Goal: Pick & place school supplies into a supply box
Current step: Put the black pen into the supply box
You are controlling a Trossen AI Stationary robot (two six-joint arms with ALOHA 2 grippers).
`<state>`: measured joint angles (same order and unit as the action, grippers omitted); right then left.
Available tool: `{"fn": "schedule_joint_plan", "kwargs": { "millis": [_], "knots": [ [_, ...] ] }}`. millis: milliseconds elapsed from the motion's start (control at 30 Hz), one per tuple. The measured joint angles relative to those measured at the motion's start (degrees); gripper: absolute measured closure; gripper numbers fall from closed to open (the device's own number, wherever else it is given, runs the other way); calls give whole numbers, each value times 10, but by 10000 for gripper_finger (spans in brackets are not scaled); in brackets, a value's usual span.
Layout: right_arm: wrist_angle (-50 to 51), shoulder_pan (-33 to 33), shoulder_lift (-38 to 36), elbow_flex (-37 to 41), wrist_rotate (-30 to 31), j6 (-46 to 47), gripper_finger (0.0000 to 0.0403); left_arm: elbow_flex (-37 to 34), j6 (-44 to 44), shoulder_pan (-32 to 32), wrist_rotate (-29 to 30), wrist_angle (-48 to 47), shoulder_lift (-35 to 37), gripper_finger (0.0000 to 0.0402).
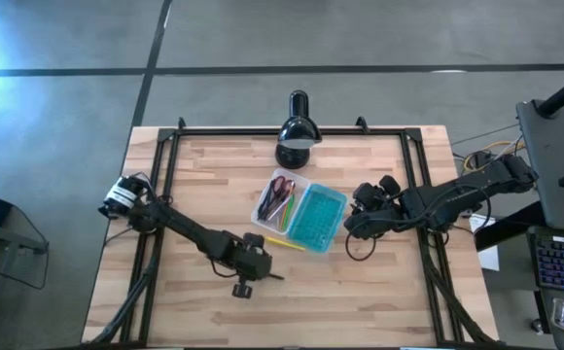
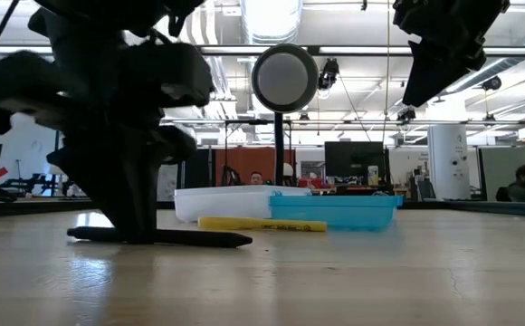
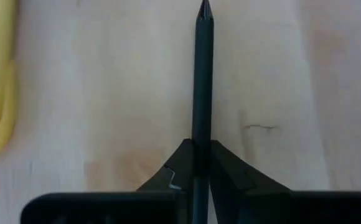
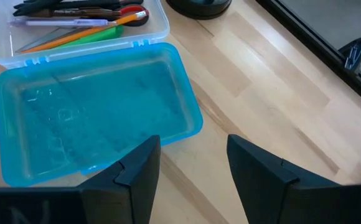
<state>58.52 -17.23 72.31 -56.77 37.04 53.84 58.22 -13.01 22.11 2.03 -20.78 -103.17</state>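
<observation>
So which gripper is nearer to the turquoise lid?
The right gripper, open, beside the turquoise lid. The left gripper is farther, shut on a dark pencil.

The left gripper (image 2: 140, 237) stands down on the wooden table (image 2: 335, 281), its dark bulk filling that side of the scene. At its foot a dark pen (image 2: 195, 239) lies flat on the wood, running out past the fingers on both sides; the fingers look closed on it, though they are only a dark shape here. Just beyond the gripper lies a yellow pen (image 2: 262, 224), and behind that sit the clear tray (image 2: 222, 201) and the turquoise lid (image 2: 335, 210), side by side. A round lamp head (image 2: 285, 79) rises behind them. The right gripper (image 2: 443, 54) hangs high above the lid, well clear of the table.
</observation>
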Motion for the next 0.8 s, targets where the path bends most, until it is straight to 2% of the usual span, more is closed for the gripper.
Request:
{"fn": "schedule_joint_plan", "kwargs": {
  "millis": [167, 367, 500, 667, 800],
  "knots": [
    [0, 0, 0, 0, 3, 16, 228, -3, -162, -13, -8, -52, 39, 390],
    [0, 0, 0, 0, 14, 31, 235, -12, -328, -44, -16, -64, 119, 392],
    [0, 1, 0, 1, 23, 32, 239, -15, -423, -100, 51, -50, 168, 392],
    [-1, 1, 0, 2, 36, 42, 239, -15, -456, -205, 68, 27, 176, 392],
    [-1, 2, 0, 2, 36, 43, 238, -15, -456, -271, 40, 50, 147, 392]
  ]
}}
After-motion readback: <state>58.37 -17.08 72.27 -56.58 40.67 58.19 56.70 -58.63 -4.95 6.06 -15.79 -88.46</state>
